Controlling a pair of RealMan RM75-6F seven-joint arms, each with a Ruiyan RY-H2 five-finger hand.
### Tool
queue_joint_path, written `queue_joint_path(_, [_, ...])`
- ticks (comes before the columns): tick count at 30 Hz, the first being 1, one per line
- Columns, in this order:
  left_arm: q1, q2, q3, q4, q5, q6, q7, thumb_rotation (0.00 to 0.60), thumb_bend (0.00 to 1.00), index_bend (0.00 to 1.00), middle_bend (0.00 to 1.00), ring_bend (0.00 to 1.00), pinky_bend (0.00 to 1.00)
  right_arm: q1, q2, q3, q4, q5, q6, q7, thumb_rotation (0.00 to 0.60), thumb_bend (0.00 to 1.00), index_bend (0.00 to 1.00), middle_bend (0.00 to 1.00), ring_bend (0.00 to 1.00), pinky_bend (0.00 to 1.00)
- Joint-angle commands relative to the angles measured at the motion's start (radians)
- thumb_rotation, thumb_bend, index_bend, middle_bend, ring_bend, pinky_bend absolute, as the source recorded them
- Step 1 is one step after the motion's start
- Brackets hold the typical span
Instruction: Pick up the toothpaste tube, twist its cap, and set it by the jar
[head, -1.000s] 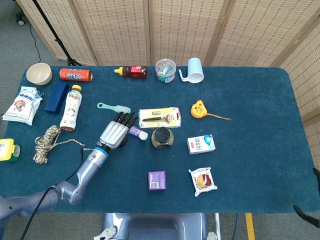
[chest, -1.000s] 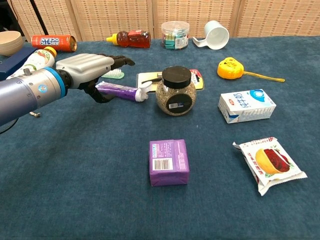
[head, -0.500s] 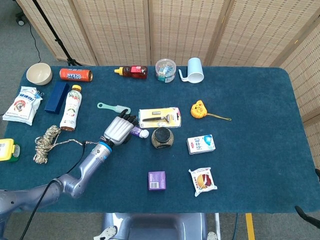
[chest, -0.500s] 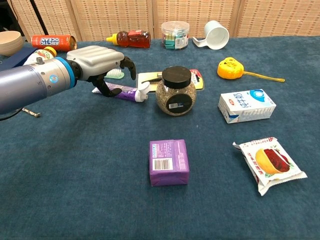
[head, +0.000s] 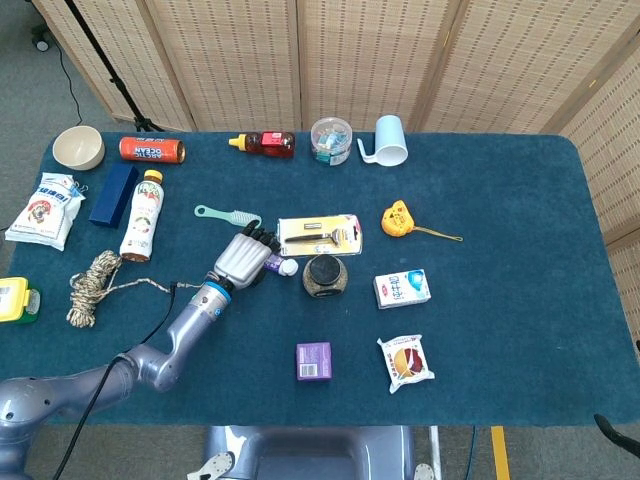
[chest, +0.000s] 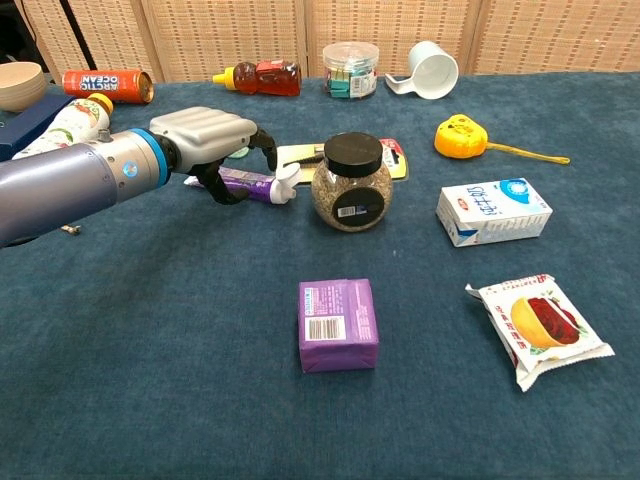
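Observation:
The purple toothpaste tube (chest: 252, 183) lies flat on the blue table (head: 500, 200), its white cap (chest: 286, 186) pointing toward the glass jar (chest: 351, 185) with a black lid. My left hand (chest: 207, 135) is down over the tube's rear half, fingers curled behind it and thumb in front, gripping it. In the head view the left hand (head: 240, 260) hides most of the tube (head: 274, 263); only the cap end shows, just left of the jar (head: 324, 274). The right hand's fingers just show at the right edge.
A razor pack (head: 318, 234) lies just behind tube and jar, a green comb (head: 228, 214) to the back left. A purple box (chest: 338, 323), milk carton (chest: 493, 211) and snack packet (chest: 538, 326) lie nearer the front. A rope (head: 92, 285) and bottle (head: 142, 215) are at left.
The left hand went from flat and spread above the tube to lowered with its fingers curled around it. The tube and jar have stayed in place.

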Motion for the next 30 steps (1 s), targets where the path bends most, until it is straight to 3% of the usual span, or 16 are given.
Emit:
queue_joint_path(1, [-0.004,-0.02,0.0,0.018,0.0,0.001,-0.019,0.6,0.41,0.3,0.21,0.18,0.1,-0.001,0.001,0.001,0.0,0.002,0.0,0.0,0.6,0.12,0.0,0.0,0.0,0.0])
queue_joint_path(14, [0.007,-0.049,0.019,0.054,0.038,0.029,-0.072,0.6,0.41,0.33,0.24,0.21,0.13,0.002,0.001,0.005,0.005,0.011,-0.008,0.007,0.6,0.12,0.0,0.0,0.0,0.0])
queue_joint_path(30, [0.088,0.011,0.09,0.004,0.103,0.084,-0.137,0.6,0.41,0.35,0.27,0.23,0.21,0.004,-0.008,0.003,-0.002,0.004,-0.013,-0.007,0.6,0.12,0.0,0.0,0.0,0.0])
